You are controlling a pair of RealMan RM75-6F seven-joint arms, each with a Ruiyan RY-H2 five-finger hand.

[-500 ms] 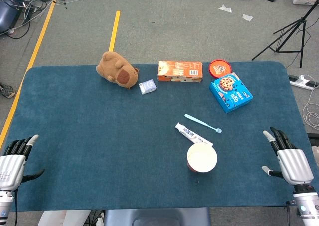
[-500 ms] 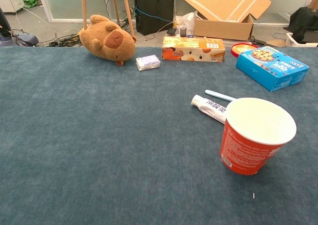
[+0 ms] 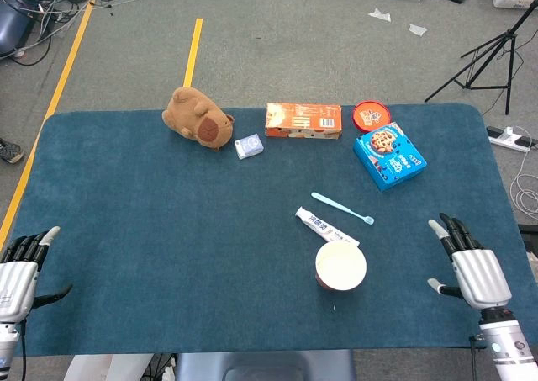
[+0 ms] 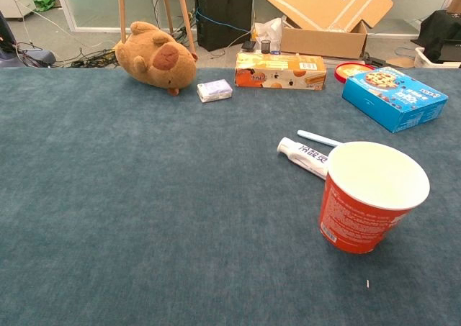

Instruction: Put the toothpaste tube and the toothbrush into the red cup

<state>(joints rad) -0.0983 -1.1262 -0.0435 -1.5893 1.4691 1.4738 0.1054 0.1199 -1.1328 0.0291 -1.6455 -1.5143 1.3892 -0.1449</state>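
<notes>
right hand [image 3: 468, 261]: it's slid inward a bit since half a second ago, toward the middle of the table — now sits at about 3 o'clock from the red cup [image 3: 340, 266]. Fingers spread, holding nothing. Looks like the reach is just starting.
left hand [image 3: 18, 267]: basically parked at the table's near left edge, only a tiny shift. Fingers apart, nothing in it.
toothpaste tube [image 3: 325, 227]: lying flat at roughly 11 o'clock from the cup, its near end right at the cup's rim. Untouched.
toothbrush [image 3: 342, 209]: flat on the blue cloth [image 3: 168, 230], just beyond the tube at about 12 o'clock from the cup. Also untouched.
red cup contents: upright, and the chest view shows the inside pale and bare — nothing in yet.
blue cookie box [image 3: 388, 155]: closed, around 1 o'clock from the cup, so can't tell what's inside.
orange box [image 3: 303, 120]: closed too, at the far edge.
</notes>
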